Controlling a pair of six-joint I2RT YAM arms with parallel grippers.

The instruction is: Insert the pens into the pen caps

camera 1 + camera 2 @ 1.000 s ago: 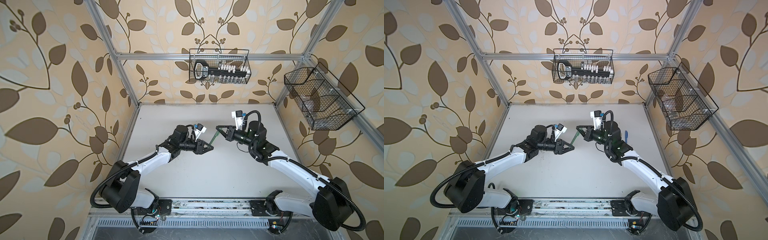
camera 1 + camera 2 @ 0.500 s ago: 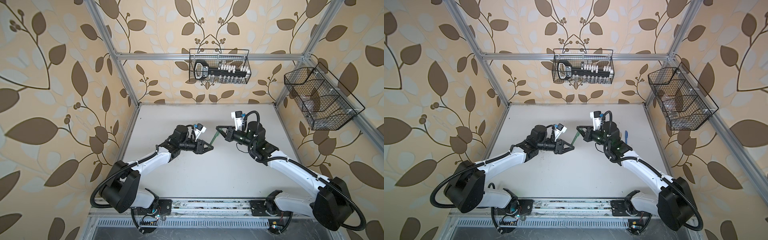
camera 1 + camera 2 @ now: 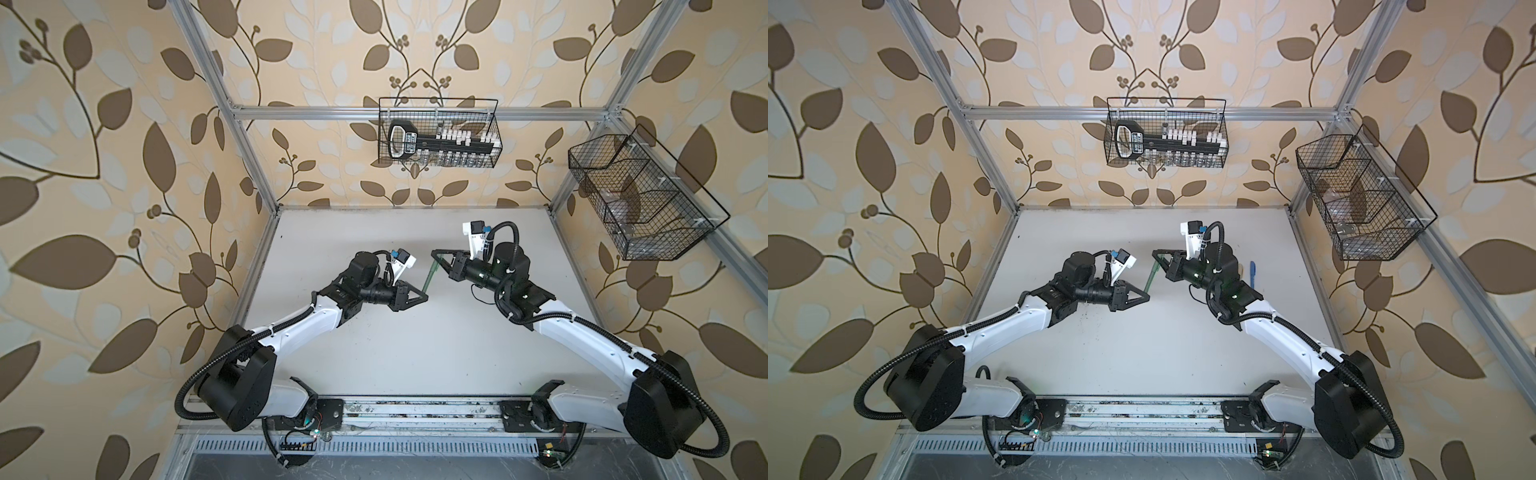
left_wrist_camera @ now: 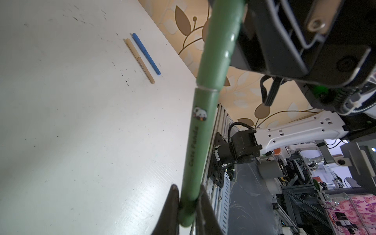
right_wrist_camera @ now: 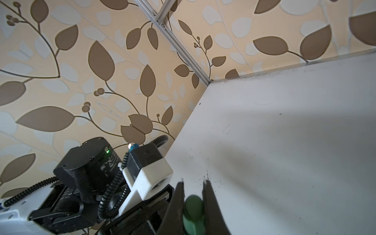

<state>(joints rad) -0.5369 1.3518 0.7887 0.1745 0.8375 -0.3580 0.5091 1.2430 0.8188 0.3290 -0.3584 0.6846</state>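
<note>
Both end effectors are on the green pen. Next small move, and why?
Probably a short push of the left end effector along the green pen toward the right end effector. Each is shut on one end: left on the barrel, right on the green cap. Barrel and cap meet at a thin line, but full seating isn't confirmable.

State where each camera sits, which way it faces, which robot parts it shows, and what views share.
Top views: overhead, looking down on the table; both whole arms show, left gripper and right gripper nearly meeting mid-table.
Left wrist: on the left arm, looking along its fingers towards the right arm; tan pen and blue pen lie beyond.
Right wrist: on the right arm, looking past its fingers towards the left arm and the table's back-left corner.
Shared: every view shows the green pen, gripped by both grippers.
</note>
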